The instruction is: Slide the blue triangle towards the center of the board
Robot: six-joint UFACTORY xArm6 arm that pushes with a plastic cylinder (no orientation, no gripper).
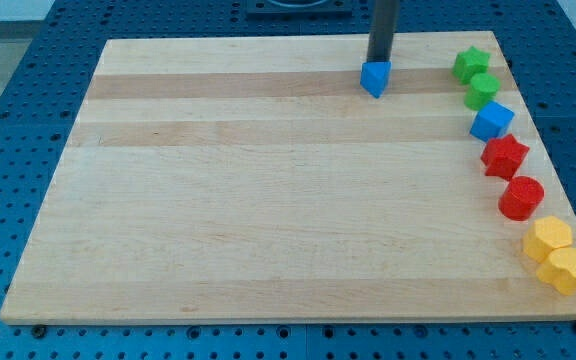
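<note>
The blue triangle (374,79) lies near the view's top edge of the wooden board (268,200), right of the middle. My tip (379,62) stands right behind it, on its top side, touching or nearly touching it. The dark rod rises straight up out of the view's top.
A curved row of blocks runs down the board's right edge: a green star (471,64), a green round block (482,91), a blue cube (491,121), a red star (505,156), a red cylinder (521,197), and two yellow blocks (547,238) (567,270).
</note>
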